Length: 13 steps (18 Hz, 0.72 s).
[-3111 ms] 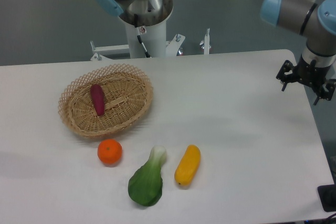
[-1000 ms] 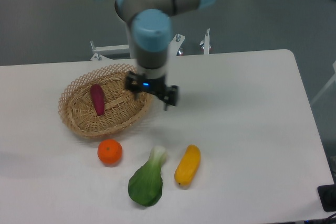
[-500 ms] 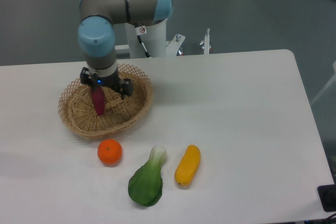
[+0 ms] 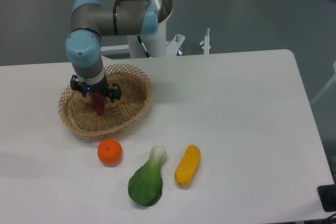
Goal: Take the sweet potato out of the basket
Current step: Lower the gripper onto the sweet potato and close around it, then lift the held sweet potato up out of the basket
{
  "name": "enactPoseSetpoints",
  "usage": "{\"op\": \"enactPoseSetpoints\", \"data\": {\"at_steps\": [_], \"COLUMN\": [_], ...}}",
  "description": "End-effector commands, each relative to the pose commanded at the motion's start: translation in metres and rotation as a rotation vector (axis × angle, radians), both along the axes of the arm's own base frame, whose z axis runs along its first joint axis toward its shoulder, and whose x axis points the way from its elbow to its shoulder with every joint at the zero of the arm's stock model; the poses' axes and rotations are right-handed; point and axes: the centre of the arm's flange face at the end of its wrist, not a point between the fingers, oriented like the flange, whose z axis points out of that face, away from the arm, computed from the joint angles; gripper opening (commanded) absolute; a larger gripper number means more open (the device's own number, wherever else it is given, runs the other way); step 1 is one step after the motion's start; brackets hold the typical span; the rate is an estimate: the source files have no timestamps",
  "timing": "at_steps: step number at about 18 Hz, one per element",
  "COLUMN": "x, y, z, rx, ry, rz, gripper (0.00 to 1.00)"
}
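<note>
The basket (image 4: 79, 121) was noted far left on the table (image 4: 236, 108). The sweet potato (image 4: 99, 107) lay inside it, its upper part hidden by the gripper (image 4: 96, 94) directly above. The fingers were open. Nearer, left to right, an orange (image 4: 109, 151), bok choy (image 4: 146, 181) and yellow vegetable (image 4: 187, 164) were recorded.

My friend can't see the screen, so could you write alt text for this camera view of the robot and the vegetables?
A robot arm's gripper hangs over a sweet potato lying in a wicker basket on a white table; its fingers are open. In front of the basket lie an orange, a leafy green vegetable and a yellow vegetable.
</note>
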Motion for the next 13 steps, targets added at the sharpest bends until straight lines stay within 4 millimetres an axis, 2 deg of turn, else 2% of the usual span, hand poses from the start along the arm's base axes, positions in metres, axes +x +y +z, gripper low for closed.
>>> {"op": "enactPoseSetpoints", "data": {"at_steps": [4,5,6,11,12,13], "x": [0.002,0.001,0.001,0.000,-0.001,-0.002], "y": [0.003,0.004,0.005,0.008,0.009,0.011], "z": [-0.009,-0.011,-0.012,-0.001,0.003,0.008], "rx": [-0.012,-0.015,-0.011,0.013,0.023,0.033], "ry": [-0.004,-0.005,-0.004,0.005,0.009,0.013], "rz": [0.006,0.006,0.008,0.014,0.014,0.016], "gripper": [0.99,0.94,0.88,0.33,0.26,0.25]}}
